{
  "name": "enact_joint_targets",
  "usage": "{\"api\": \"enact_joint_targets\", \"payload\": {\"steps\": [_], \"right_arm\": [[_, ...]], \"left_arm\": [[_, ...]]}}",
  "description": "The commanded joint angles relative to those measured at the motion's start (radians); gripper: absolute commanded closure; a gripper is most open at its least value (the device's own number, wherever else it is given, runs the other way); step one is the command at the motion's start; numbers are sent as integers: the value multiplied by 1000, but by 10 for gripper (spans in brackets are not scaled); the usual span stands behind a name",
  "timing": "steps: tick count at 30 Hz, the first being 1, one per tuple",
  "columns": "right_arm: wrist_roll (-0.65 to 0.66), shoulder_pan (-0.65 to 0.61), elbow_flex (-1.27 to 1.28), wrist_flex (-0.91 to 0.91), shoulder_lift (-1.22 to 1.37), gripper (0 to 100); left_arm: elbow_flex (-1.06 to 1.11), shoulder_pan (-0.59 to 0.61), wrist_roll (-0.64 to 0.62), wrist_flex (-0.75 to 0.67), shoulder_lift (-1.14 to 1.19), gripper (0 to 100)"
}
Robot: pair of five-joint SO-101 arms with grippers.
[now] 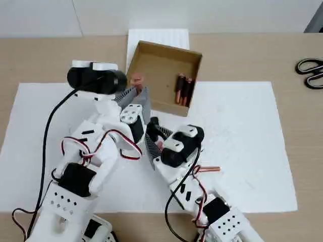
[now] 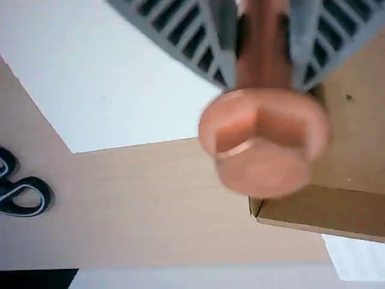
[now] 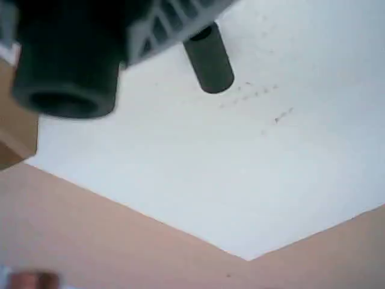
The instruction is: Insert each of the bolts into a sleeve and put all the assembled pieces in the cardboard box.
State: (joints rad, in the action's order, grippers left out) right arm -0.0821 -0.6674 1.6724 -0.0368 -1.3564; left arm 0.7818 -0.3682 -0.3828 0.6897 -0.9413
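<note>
My left gripper (image 1: pixel 139 94) is shut on a copper bolt (image 1: pixel 136 79) at the near left wall of the cardboard box (image 1: pixel 161 63). In the left wrist view the bolt's hexagonal head (image 2: pixel 263 141) juts out from between the grey fingers (image 2: pixel 180 27), beside the box's corner (image 2: pixel 337 205). My right gripper (image 1: pixel 151 133) sits nearer and to the right on the white paper, shut on a black sleeve (image 1: pixel 151 123). The sleeve (image 3: pixel 63 72) looms large in the right wrist view, its hollow end showing. Assembled pieces (image 1: pixel 183 89) lie inside the box. A loose bolt (image 1: pixel 207 169) lies by the right arm.
White paper (image 1: pixel 242 136) covers the middle of the wooden table. Scissors (image 1: pixel 310 71) lie at the far right edge and also appear as scissors (image 2: pixel 18 192) in the left wrist view. A second, smaller black cylinder (image 3: pixel 209 60) pokes out beside the right gripper's grey finger (image 3: pixel 171 24).
</note>
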Motion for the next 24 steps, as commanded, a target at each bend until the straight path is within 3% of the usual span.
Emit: {"api": "enact_joint_targets", "payload": {"steps": [1,24], "right_arm": [[18,-2,-12,-25,-21,995],[18,-1,-60,-19,-21,995]], "left_arm": [[-5,-2,2,-23,-26,994],[81,-40,-55,43,-26,994]]}}
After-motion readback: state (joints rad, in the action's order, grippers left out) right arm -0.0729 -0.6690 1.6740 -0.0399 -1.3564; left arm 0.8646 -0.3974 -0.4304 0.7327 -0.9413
